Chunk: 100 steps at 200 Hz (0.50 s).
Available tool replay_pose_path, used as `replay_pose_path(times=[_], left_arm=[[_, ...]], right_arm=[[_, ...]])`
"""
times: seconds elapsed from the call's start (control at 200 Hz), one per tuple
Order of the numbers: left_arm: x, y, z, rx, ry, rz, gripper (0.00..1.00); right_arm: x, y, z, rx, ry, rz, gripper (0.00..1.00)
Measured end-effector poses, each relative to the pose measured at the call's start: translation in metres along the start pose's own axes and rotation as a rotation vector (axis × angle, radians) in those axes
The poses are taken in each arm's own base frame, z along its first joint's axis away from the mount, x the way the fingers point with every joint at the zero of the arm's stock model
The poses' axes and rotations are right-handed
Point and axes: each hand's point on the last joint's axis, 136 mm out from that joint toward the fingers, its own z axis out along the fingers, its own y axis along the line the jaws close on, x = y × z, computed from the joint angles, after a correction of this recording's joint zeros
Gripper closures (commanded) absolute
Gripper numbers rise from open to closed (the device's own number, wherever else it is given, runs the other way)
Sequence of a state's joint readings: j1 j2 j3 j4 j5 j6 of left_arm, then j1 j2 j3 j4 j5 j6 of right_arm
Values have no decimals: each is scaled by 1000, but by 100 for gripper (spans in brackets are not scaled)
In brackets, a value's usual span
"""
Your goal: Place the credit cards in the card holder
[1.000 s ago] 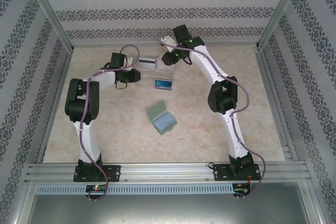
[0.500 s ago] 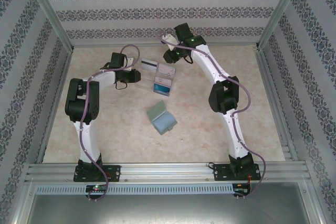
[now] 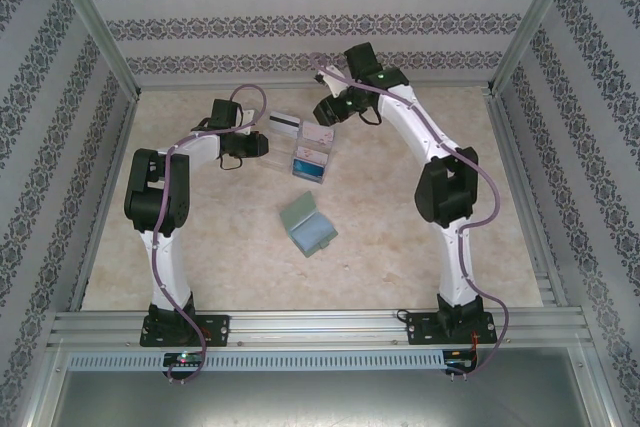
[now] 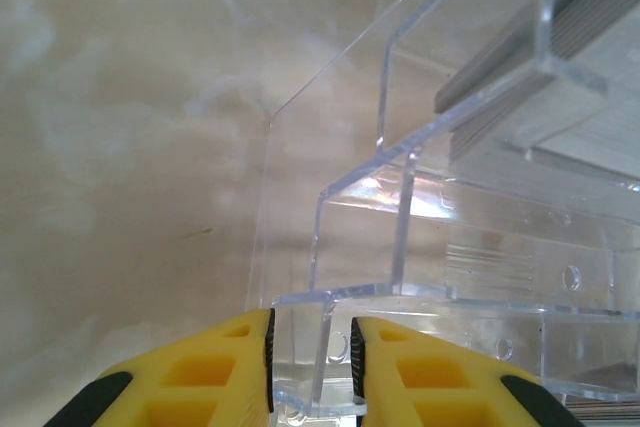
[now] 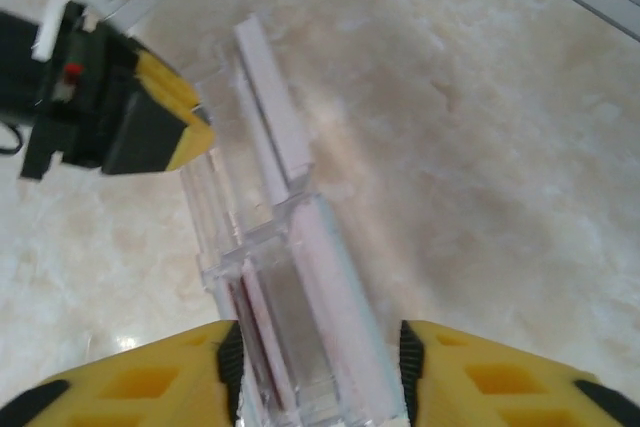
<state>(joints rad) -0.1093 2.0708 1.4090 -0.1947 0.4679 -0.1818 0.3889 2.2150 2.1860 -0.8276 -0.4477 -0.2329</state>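
**Q:** Moved since the last entry?
**A:** Right arm's elbow has swung outward from the clear tray point(image 4: 395, 217). The right gripper point(image 3: 328, 110) still hangs over the tray's far end, fingers about half open and clear of its walls.

**Q:** Left gripper point(image 3: 262, 144)?
**A:** At the tray's left side, fingers narrowly apart with a clear wall between them. Whether they grip it cannot be told.

**Q:** Cards?
**A:** Pink card point(image 3: 319, 134) stands on edge in the tray's far part, walled in. Blue card point(image 3: 310, 168) is in the near part. Striped card point(image 3: 284, 125) is at the far-left corner.

**Q:** Card holder point(image 3: 307, 226)?
**A:** It is the clear tray itself, with the cards in it.
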Motion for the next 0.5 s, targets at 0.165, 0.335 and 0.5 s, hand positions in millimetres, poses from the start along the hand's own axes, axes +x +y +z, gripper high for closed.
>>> replay_pose_path(times=[0.165, 0.335, 0.5], left_arm=[[0, 0, 1, 3, 3, -1, 75], [0, -1, 1, 7, 4, -1, 75], [0, -2, 1, 11, 4, -1, 75]], right_arm=[[26, 19, 18, -18, 77, -10, 46], [51, 8, 32, 53, 151, -10, 35], [49, 0, 34, 116, 144, -62, 41]])
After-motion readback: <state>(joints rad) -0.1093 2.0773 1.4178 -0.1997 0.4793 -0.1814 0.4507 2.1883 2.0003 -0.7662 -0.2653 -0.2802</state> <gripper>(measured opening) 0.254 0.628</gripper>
